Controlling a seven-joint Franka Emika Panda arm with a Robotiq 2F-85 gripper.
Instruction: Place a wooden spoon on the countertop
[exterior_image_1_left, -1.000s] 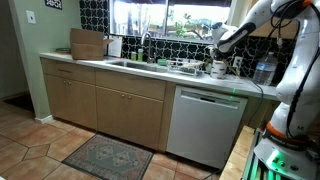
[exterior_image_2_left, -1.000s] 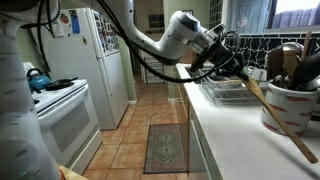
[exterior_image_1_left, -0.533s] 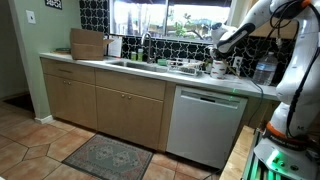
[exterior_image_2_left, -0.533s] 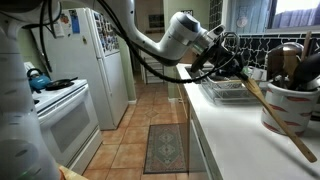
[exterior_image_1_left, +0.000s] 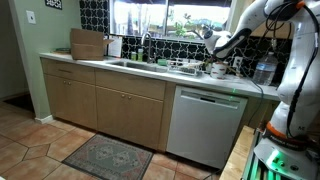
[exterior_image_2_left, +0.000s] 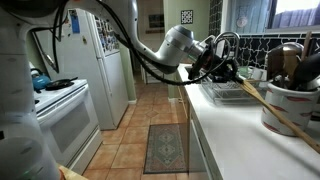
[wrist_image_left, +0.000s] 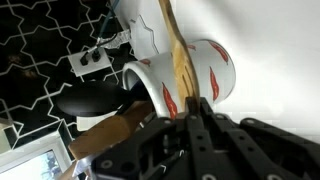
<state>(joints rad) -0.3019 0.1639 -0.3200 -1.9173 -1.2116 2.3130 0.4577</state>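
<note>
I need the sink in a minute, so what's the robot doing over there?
The robot arm's gripper is closed on a long wooden spoon. It holds the spoon slanted over the countertop, next to a white utensil crock. The spoon's far end runs out of frame, and it does not look laid down yet.

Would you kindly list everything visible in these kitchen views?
countertop: one, whitish, atop the cabinets
crock: one, white with red marks, on the countertop
wooden spoon: one, tan, in the gripper, by the crock
cabinets: several, light wood, under the countertop
dishwasher: one, white, beside the cabinets
rug: one, patterned, before the cabinets
stove: one, white, opposite the countertop
fridge: one, white, beside the stove
arm: one, white, above the countertop
gripper: one, black, shut on the wooden spoon
</note>
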